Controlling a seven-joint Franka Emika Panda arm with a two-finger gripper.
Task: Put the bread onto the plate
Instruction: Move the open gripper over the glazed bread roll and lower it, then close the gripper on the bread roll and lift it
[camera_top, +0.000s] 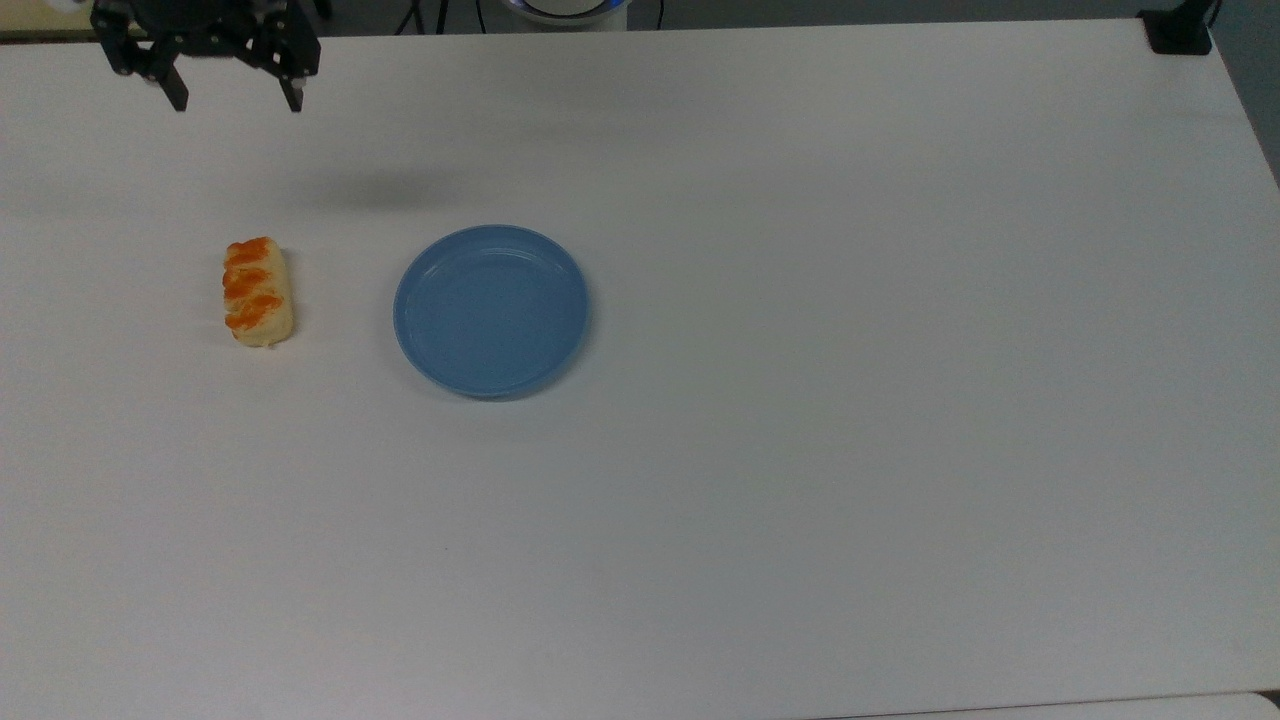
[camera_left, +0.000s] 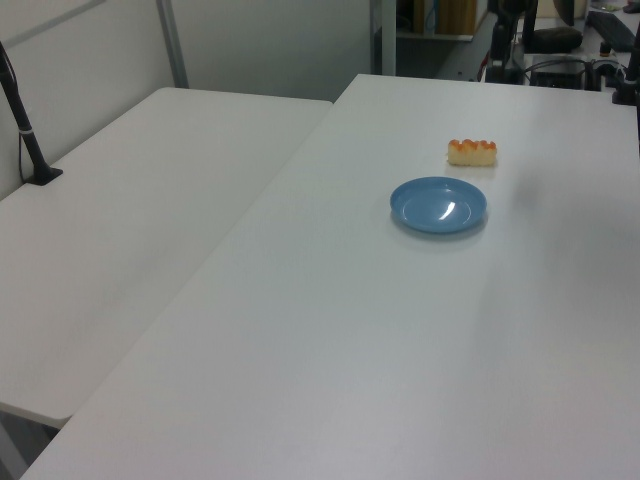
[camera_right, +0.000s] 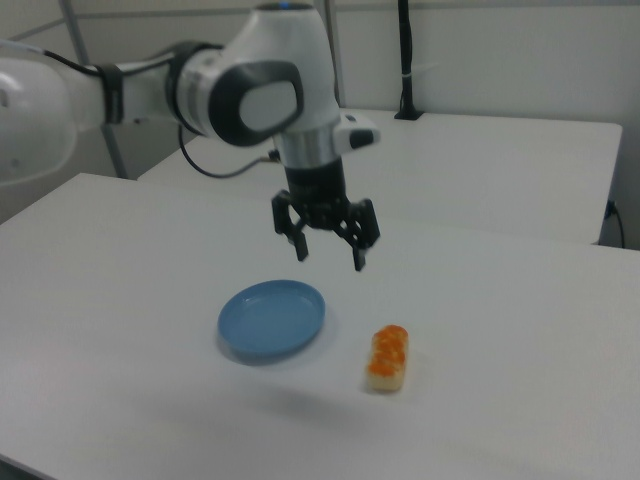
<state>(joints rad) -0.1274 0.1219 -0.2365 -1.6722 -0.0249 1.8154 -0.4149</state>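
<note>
White table (camera_top: 800, 450) spans the top view; the arm (camera_right: 200, 85) enters from the right view's upper left. Plate (camera_top: 491, 311) sits left of centre in the top view, empty. Bread (camera_top: 258, 291) lies on the table at the top view's left, apart from the plate; gripper (camera_top: 236, 100) hangs in the upper left, fingers spread wide, empty.

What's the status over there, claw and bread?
Claw open, empty, above table. Striped pale-yellow bread roll on white table, beside round light-blue plate, not touching. Nothing between them.

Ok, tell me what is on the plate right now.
Nothing lies on the plate; its blue inside is bare, and no part is covered. The bread lies on the table beside it, apart from the rim. The open gripper hangs above the table, holding nothing.
</note>
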